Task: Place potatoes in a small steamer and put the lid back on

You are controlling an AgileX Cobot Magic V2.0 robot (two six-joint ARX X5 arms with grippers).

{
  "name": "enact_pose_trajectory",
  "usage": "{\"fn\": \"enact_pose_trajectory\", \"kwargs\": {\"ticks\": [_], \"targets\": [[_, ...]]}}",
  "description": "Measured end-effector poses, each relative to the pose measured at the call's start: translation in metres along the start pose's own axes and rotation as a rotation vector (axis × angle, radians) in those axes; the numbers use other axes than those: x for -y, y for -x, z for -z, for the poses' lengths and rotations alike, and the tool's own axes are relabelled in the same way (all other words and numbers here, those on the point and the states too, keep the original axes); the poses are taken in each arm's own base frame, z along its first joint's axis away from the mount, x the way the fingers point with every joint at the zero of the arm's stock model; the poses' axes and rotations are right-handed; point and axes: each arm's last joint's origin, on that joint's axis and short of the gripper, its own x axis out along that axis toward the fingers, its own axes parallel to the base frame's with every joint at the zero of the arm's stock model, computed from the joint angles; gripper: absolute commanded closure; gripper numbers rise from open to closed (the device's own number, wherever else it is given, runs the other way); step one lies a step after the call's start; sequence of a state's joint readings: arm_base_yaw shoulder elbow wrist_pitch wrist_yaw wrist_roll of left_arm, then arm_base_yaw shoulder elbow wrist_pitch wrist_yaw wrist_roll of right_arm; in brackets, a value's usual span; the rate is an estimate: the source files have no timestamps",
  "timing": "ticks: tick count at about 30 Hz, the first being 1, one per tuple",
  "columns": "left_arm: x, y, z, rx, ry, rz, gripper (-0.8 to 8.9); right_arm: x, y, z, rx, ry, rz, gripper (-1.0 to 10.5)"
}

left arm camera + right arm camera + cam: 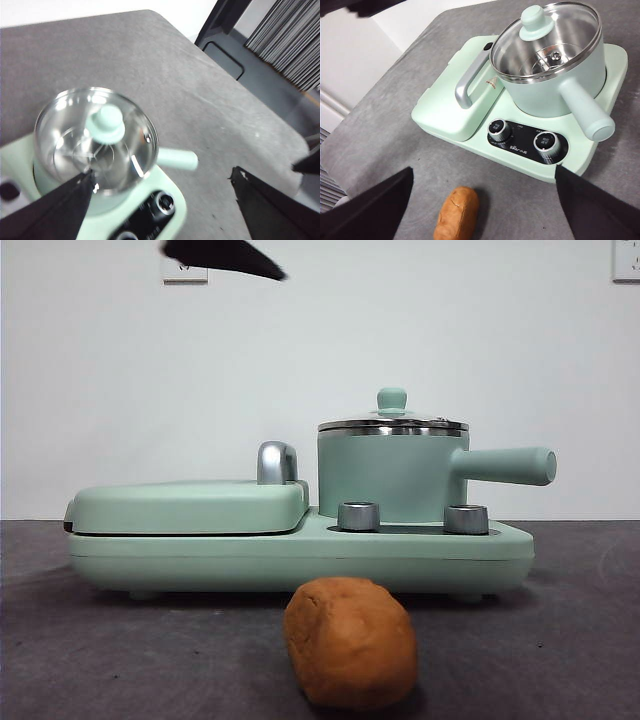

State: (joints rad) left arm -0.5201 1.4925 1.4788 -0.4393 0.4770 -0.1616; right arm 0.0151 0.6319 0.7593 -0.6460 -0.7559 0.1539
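Observation:
The orange-brown potato (pixel 350 642) lies on the dark table in front of the appliance; it also shows in the right wrist view (pixel 457 214). The mint-green steamer pot (pixel 390 480) stands on the appliance's right side, its handle (pixel 505 465) pointing right. The glass lid (pixel 392 424) with its mint knob (pixel 391 400) sits on the pot. My left gripper (pixel 162 172) is open and empty, above the pot and lid (pixel 95 140). My right gripper (pixel 483 170) is open and empty, high above the potato and the appliance's front.
The flat mint-green griddle cover (pixel 190 505) with a chrome handle (pixel 277 462) takes the appliance's left side. Two knobs (pixel 359 516) sit on the front of its base. A black arm tip (pixel 225 255) shows at the front view's top. The table edge (pixel 220 65) is well away from the pot.

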Motion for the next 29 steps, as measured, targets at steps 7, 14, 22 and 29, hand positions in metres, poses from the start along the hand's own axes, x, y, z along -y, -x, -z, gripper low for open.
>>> {"fn": "enact_pose_trajectory", "kwargs": {"ticks": [7, 14, 22, 29], "targets": [[0.009, -0.064, -0.011, -0.025, -0.137, -0.126, 3.77, -0.004, -0.003, 0.001, -0.02, 0.014, -0.033, 4.9], [0.007, -0.116, -0.001, -0.026, -0.262, -0.176, 3.81, -0.007, -0.005, 0.002, -0.037, 0.027, -0.062, 4.9], [-0.007, -0.144, 0.006, 0.042, -0.289, -0.323, 3.81, -0.01, -0.007, 0.003, -0.047, 0.032, -0.079, 4.9], [-0.009, -0.148, 0.007, 0.049, -0.291, -0.322, 3.82, -0.01, -0.007, 0.003, -0.048, 0.033, -0.081, 4.9]]}}
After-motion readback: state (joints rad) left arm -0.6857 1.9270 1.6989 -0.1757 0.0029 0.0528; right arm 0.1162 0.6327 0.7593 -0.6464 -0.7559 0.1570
